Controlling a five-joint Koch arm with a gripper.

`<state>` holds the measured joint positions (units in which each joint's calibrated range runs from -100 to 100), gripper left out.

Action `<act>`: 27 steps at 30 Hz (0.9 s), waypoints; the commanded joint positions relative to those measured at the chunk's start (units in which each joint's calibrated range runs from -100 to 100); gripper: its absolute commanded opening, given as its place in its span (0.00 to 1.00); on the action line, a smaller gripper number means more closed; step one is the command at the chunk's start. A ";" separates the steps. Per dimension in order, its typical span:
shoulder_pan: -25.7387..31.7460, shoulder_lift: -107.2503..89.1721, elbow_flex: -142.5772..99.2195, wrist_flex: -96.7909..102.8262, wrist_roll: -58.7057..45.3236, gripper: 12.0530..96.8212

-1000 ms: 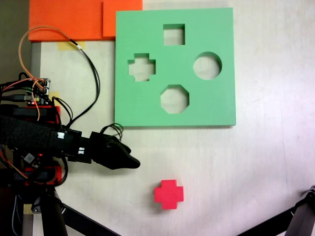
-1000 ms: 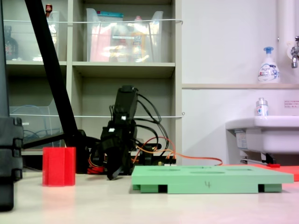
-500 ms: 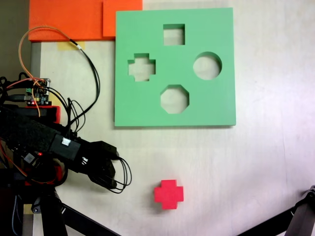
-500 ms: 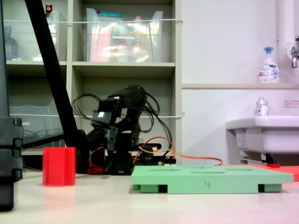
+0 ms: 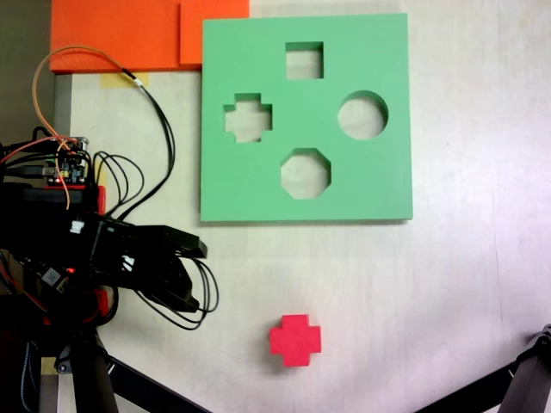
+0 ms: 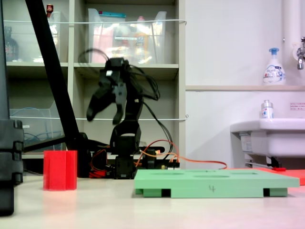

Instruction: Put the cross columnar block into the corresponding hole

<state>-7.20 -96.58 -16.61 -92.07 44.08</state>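
The red cross columnar block (image 5: 295, 339) stands upright on the pale table, below the green foam board (image 5: 379, 185). In a fixed view from the side, the block (image 6: 60, 170) is at the left and the board (image 6: 214, 183) lies flat at the right. The cross-shaped hole (image 5: 248, 118) is on the board's left side, beside a square, a round and an octagonal cut-out. My black gripper (image 5: 200, 275) is open and left of the block, well apart from it. From the side the gripper (image 6: 104, 116) hangs high above the table with its fingers spread and nothing between them.
Orange foam sheets (image 5: 120, 34) lie at the top left, touching the board's corner. Loose wires (image 5: 159, 129) loop between the arm base and the board. Black tripod legs (image 5: 146, 391) cross the bottom corners. Shelves (image 6: 124, 67) and a sink (image 6: 269, 136) stand behind.
The arm has lifted from near the table to well above it. The gripper, earlier low and folded down, now hangs high with its fingers spread. Block and board have not moved.
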 commanded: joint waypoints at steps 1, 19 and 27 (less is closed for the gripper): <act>0.10 3.42 3.55 -4.56 -0.10 0.58; -0.98 25.91 13.42 -5.62 0.00 0.99; -2.54 41.27 16.81 -5.23 -2.30 0.99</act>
<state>-9.35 -57.05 -4.85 -94.32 42.56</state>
